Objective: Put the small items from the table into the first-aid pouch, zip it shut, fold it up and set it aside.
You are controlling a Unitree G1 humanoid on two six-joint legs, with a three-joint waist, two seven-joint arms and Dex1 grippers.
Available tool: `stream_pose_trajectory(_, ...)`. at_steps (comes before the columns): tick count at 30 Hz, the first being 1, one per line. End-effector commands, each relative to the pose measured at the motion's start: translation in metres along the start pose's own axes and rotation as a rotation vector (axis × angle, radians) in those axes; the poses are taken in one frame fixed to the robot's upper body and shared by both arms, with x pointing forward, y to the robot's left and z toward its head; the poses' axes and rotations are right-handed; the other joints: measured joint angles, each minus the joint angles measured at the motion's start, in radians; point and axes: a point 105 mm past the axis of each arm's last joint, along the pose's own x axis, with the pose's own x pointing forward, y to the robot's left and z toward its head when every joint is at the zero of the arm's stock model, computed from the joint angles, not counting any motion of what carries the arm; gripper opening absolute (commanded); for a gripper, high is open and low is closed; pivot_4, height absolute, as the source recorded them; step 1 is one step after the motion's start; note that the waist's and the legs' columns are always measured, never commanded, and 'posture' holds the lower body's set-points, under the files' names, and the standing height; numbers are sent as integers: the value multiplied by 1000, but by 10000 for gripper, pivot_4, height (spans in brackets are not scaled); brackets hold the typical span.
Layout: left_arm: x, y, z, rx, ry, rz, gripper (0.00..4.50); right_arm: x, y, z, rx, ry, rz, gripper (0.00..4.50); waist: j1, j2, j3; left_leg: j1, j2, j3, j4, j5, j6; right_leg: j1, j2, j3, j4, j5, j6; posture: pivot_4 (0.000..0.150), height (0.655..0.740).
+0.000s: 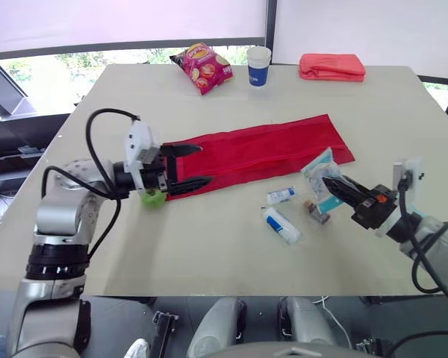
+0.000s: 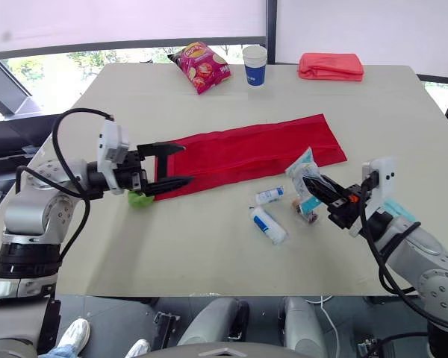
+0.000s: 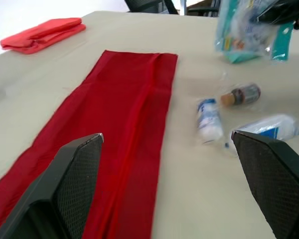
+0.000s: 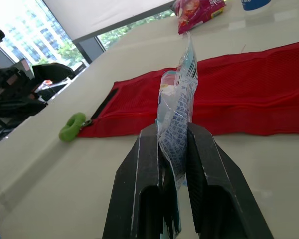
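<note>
Loading step: right gripper (image 1: 328, 183) jaws clamp packet (image 1: 318, 167); left gripper (image 1: 203, 165) jaws spread at pouch (image 1: 269, 153) left end. Next: feed packet into pouch.

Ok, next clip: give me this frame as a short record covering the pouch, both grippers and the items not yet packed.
pouch: red pouch, flat and unfolded on the table
left gripper: open, at the pouch's end by the green zipper pull
right gripper: shut on clear packet, held upright beside the pouch
loose items: small white tube, white and blue tube, small brown bottle
far edge: chip bag, paper cup, folded red cloth
</note>
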Motion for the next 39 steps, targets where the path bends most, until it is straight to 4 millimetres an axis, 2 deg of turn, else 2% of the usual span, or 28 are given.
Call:
stream_pose_trajectory(1,-26,12,10,72,22,60,44118,-11,6,15,-29,-53,37,1221,-1,0,0,0,0,0,0,0,0,0,0,0,0,0,0,1500,7395)
stream_pose_trajectory(4,-36,16,-2,62,77,90,44118,-17,2,16,-31,-49,21,1221,0,0,0,0,0,0,0,-1,1,0,0,0,0,0,0,1500,7395)
stream_pose_trajectory(8,-34,24,-20,34,145,132,44118,-16,3,15,-33,-42,35,1221,3,-1,0,0,0,0,0,-1,2,0,-1,0,0,0,0,1500,7395)
stream_pose_trajectory(11,-27,27,-32,-12,178,97,44118,-12,6,15,-40,-31,73,1221,3,-1,0,0,0,0,0,-1,2,0,-1,0,0,0,1,1500,7395)
stream_pose_trajectory(16,-14,50,-45,-10,231,131,44118,-7,6,15,-60,-14,96,1221,2,-3,1,-1,0,0,1,-1,2,0,-1,-1,0,0,1,1500,7395)
stream_pose_trajectory(23,8,57,-76,115,390,87,44118,0,9,16,-74,-41,100,1221,0,-4,1,-1,0,0,2,-1,2,0,-1,-1,1,0,1,1500,7395)
stream_pose_trajectory(29,20,67,-88,167,435,127,44118,-1,19,19,-52,-55,118,1221,2,-5,1,-2,0,0,4,-2,4,0,-1,-1,1,1,1,1500,7395)
stream_pose_trajectory(36,29,74,-85,188,394,179,44118,-1,24,18,-44,-55,120,1221,3,-5,1,-3,0,0,10,-4,7,0,-1,-2,4,1,1,1500,7395)
stream_pose_trajectory(37,29,75,-84,195,390,185,40286,0,25,18,-42,-56,119,1221,3,-5,1,-3,0,0,11,-4,7,0,-1,-2,5,1,1,1500,7395)
stream_pose_trajectory(38,30,76,-84,205,391,193,38983,0,25,18,-42,-57,117,1221,3,-5,1,-3,0,0,11,-4,7,0,-1,-2,5,1,1,1500,7395)
stream_pose_trajectory(39,30,77,-83,212,391,199,34920,0,25,17,-41,-57,116,1221,3,-5,1,-3,0,0,11,-4,7,0,-1,-2,5,1,1,1500,7395)
